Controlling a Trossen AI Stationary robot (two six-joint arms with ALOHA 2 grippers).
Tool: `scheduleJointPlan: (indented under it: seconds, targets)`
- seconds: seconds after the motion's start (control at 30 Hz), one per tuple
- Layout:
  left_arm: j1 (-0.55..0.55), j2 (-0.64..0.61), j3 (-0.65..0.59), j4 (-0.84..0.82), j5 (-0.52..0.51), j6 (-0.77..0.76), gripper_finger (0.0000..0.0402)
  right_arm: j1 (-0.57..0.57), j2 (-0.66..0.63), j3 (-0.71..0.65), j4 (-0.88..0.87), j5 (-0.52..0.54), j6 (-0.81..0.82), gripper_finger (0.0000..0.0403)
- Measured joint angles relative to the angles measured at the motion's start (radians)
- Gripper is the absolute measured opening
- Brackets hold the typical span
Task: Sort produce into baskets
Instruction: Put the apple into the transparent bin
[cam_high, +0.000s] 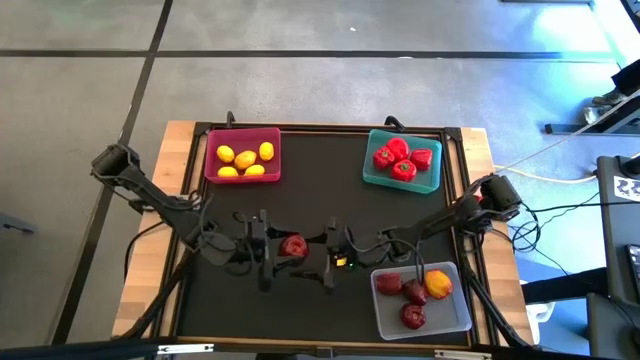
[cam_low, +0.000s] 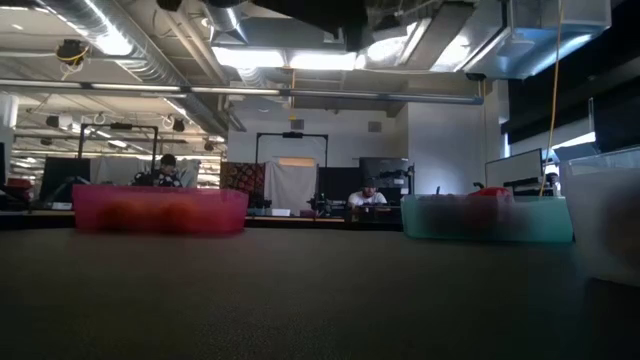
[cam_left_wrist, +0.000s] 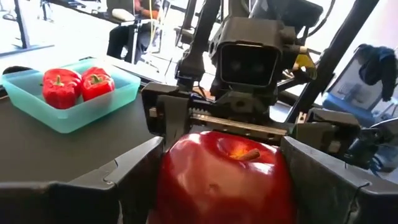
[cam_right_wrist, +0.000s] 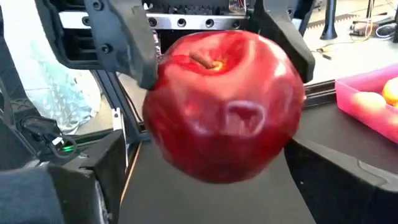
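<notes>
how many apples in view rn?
4. Three apples lie in the clear basket beside an orange-yellow fruit; the fourth is mid-table between the left gripper and right gripper. None seem hidden.

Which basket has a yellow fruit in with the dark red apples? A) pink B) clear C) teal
B: in the high view the clear basket holds dark red apples plus one yellow fruit, while the pink basket has only yellow fruit and the teal basket only red peppers.
</notes>
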Motion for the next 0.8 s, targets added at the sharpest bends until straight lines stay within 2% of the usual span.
scheduleJointPlan:
  seconds: [0.1,0.2,0.43,0.53,0.8]
  targets:
    - [-0.002,0.002,0.000,0.020,0.004,0.002,0.0299,0.000,0.014,0.023,-0.002,0.005,-0.003,0.0349]
    - [0.000,0.003,0.000,0.039,0.005,0.017,0.0299,-0.001,0.014,0.030,-0.007,0.024,-0.003,0.0326]
    - [-0.001,0.003,0.000,0.034,0.011,0.053,0.0310,-0.002,0.013,0.030,-0.012,0.023,-0.006,0.0214]
    - [-0.001,0.003,0.000,0.034,0.020,0.072,0.0319,-0.002,0.013,0.030,-0.015,0.024,-0.006,0.0183]
    - [-0.002,-0.001,0.000,0.025,0.025,0.089,0.0336,-0.002,0.013,0.030,-0.020,0.024,-0.036,0.0178]
